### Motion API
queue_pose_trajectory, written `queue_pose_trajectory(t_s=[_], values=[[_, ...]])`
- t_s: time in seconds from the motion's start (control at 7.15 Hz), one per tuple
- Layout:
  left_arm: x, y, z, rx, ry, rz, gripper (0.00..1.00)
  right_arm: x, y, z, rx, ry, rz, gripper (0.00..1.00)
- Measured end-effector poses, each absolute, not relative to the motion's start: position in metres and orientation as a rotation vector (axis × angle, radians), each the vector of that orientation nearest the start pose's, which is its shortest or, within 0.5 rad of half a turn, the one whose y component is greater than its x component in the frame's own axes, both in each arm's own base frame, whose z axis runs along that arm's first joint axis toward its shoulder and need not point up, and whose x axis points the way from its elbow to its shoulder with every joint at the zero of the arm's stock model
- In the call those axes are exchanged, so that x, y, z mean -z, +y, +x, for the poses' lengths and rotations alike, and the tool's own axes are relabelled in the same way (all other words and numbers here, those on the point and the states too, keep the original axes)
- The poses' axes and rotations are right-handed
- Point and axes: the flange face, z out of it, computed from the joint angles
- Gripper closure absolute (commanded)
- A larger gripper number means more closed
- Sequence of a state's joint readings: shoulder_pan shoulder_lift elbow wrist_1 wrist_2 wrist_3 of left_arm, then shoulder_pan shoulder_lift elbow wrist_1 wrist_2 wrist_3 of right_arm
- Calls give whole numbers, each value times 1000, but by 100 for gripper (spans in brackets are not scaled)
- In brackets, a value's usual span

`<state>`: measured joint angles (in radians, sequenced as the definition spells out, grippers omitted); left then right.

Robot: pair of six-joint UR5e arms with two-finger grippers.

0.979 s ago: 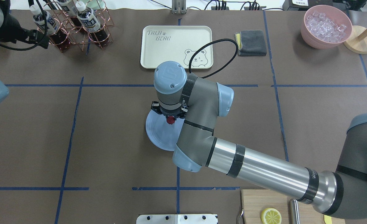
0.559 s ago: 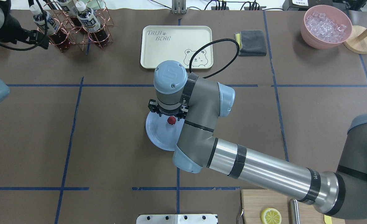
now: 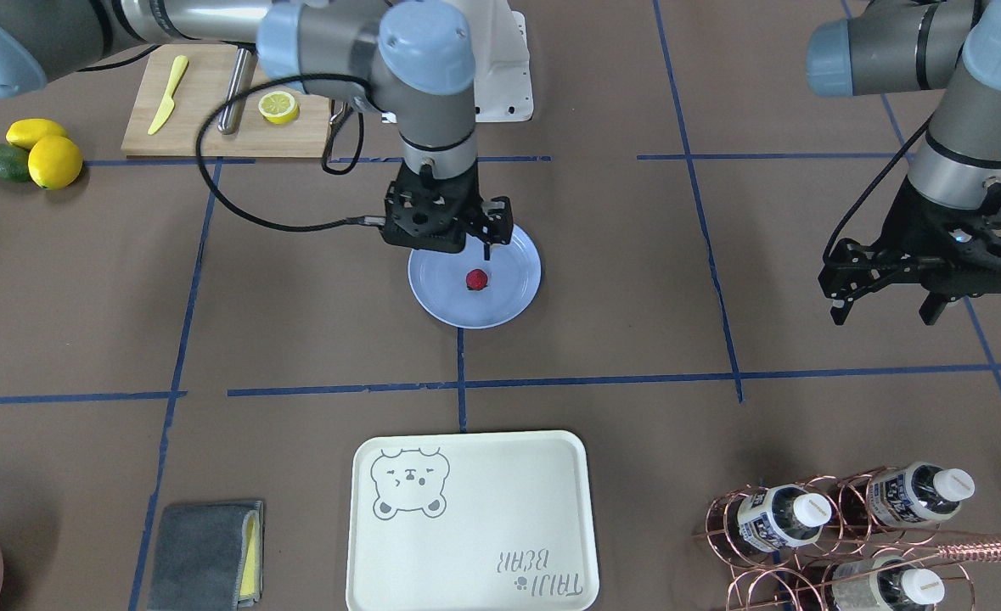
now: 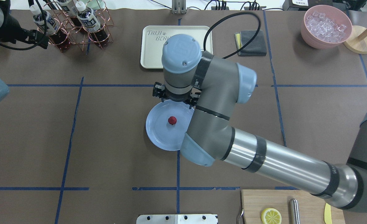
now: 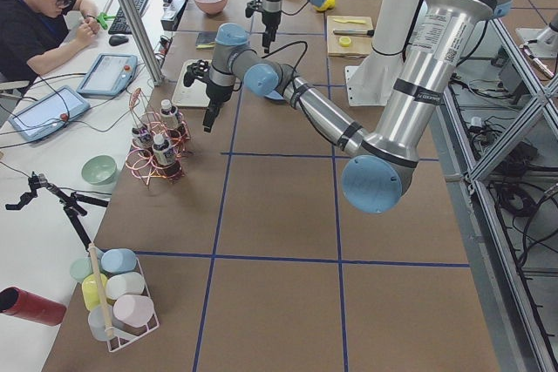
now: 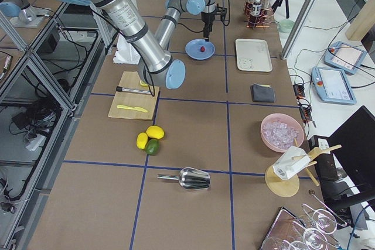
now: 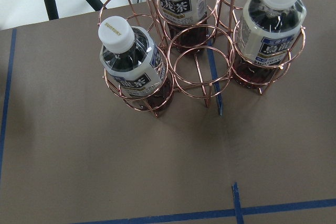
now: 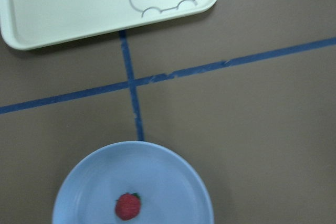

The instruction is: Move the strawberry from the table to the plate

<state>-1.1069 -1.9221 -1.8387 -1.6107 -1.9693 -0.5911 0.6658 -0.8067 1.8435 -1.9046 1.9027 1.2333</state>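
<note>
The strawberry lies loose near the middle of the light-blue plate, which sits on the brown table. My right gripper hangs open above the plate's tray-side rim, clear of the berry, with nothing between its fingers. In the overhead view its wrist hides most of it. My left gripper hovers open and empty far off at the table's side, near the bottle rack.
A cream bear tray lies beyond the plate. A grey cloth and a pink bowl of ice are close by. The wooden cutting board carries a lemon half and a yellow knife. Lemons lie beside it.
My right gripper has lifted away from the strawberry and drawn back toward the tray side. The berry stays on the plate, now fully uncovered. The left arm has not moved.
</note>
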Motion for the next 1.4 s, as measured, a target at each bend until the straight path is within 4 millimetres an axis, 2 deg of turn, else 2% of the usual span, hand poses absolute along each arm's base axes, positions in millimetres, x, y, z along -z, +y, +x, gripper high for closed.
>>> queue_pose_trajectory(t_s=[0.28, 0.42, 0.56, 0.84, 0.98, 1.12, 1.26, 1.4], values=[[-367, -597, 147, -88, 641, 367, 0, -196, -502, -335, -81, -731, 93, 0], [-385, -606, 122, -123, 614, 368, 0, -228, -520, -288, -20, -737, 96, 0], [-414, -614, 93, -149, 585, 352, 0, -263, -531, -245, 40, -756, 100, 0], [-489, -631, 35, -187, 541, 284, 0, -338, -532, -161, 144, -774, 137, 0], [-514, -630, 16, -197, 559, 256, 0, -379, -525, -117, 206, -777, 152, 0], [-531, -623, -2, -203, 596, 239, 0, -413, -515, -81, 251, -781, 160, 0], [-546, -612, -19, -206, 624, 227, 0, -434, -508, -58, 259, -786, 159, 0], [-557, -603, -31, -198, 638, 218, 0, -443, -504, -46, 255, -788, 158, 0]])
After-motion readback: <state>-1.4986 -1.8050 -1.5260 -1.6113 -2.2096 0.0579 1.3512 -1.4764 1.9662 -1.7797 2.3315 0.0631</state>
